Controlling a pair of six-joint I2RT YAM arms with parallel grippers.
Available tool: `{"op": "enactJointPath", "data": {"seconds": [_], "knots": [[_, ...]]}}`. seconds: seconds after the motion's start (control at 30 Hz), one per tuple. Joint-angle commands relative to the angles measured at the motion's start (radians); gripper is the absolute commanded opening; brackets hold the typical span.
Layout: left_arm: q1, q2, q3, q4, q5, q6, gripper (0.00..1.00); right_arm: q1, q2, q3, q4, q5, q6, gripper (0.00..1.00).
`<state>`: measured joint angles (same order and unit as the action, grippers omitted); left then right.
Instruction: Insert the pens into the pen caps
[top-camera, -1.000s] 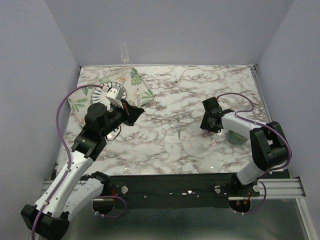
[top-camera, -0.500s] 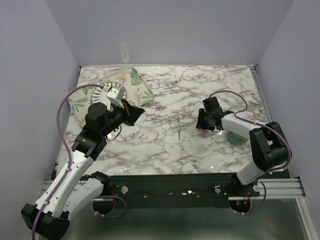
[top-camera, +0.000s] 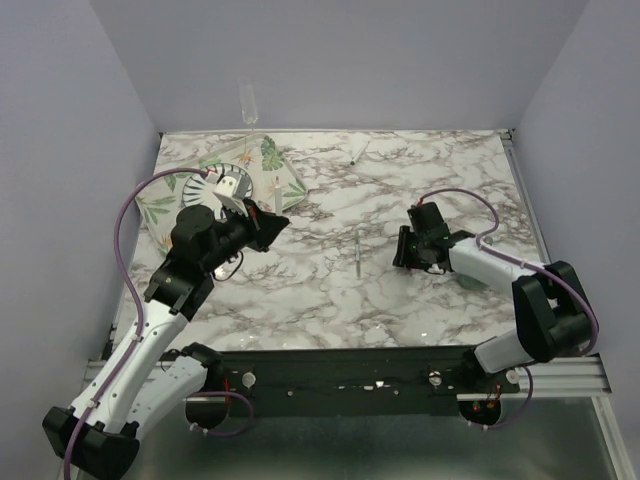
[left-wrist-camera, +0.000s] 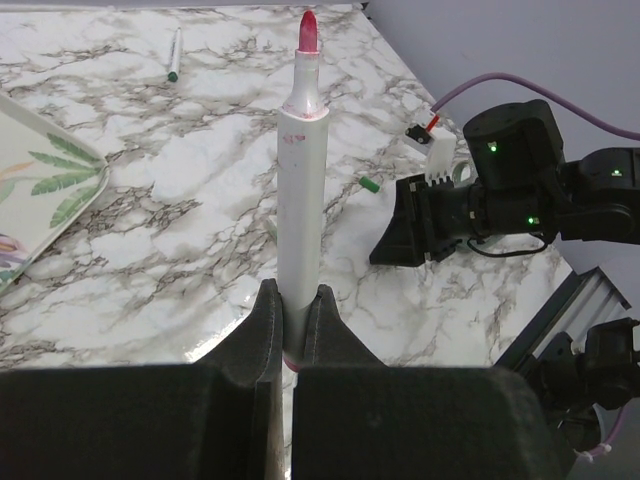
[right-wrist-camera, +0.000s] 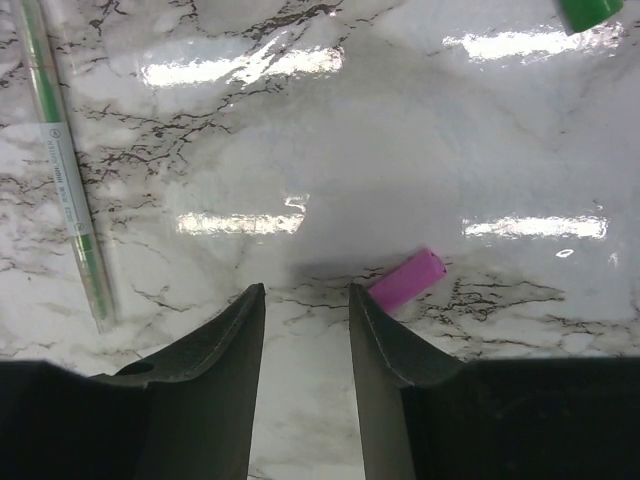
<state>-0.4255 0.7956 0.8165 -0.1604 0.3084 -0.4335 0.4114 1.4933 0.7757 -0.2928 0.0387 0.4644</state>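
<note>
On the marble desk (top-camera: 300, 290), our left pincer (left-wrist-camera: 292, 300) is clamped on the base of the pink-tipped pen (left-wrist-camera: 300, 200) — light, stiff, slick plastic. Our right pincer (right-wrist-camera: 307, 300) hangs with jaws apart and nothing between them. The pink cap (right-wrist-camera: 407, 281) lies just beyond its right finger — tiny and likely to roll, so we judge it best pinched across its sides.

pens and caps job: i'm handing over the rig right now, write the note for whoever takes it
Left gripper: shut on the pink-tipped pen, which is uncapped with its tip pointing away from the gripper.
Right gripper: open and empty, low over the table.
Pink cap: lies on the table just outside one finger, not in the gap.
Green cap and green pen: lie apart on the table.
Done: one pen picked up, none capped.
Left: grip the pink cap and fit it, then the green pair.
</note>
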Motion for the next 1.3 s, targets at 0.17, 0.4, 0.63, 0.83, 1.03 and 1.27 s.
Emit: {"op": "enactJointPath", "data": {"seconds": [0.17, 0.4, 0.63, 0.83, 1.03, 1.27], "knots": [[0.002, -0.002, -0.005, 0.013, 0.034, 0.007, 0.00, 0.004, -0.113, 0.088, -0.264, 0.213, 0.324, 0.46], [0.002, -0.021, -0.010, 0.013, 0.034, 0.006, 0.00, 0.000, 0.011, 0.207, -0.534, 0.337, 0.641, 0.46], [0.002, -0.027, -0.011, 0.018, 0.044, 0.002, 0.00, -0.014, 0.154, 0.252, -0.517, 0.310, 0.681, 0.45], [0.002, -0.029, -0.014, 0.016, 0.043, 0.004, 0.00, -0.016, 0.188, 0.261, -0.543, 0.348, 0.746, 0.43], [0.002, -0.030, -0.013, 0.021, 0.043, 0.002, 0.00, -0.014, 0.199, 0.194, -0.461, 0.349, 0.769, 0.39], [0.002, -0.021, -0.013, 0.019, 0.044, 0.002, 0.00, -0.016, 0.199, 0.197, -0.430, 0.377, 0.741, 0.36]]}}
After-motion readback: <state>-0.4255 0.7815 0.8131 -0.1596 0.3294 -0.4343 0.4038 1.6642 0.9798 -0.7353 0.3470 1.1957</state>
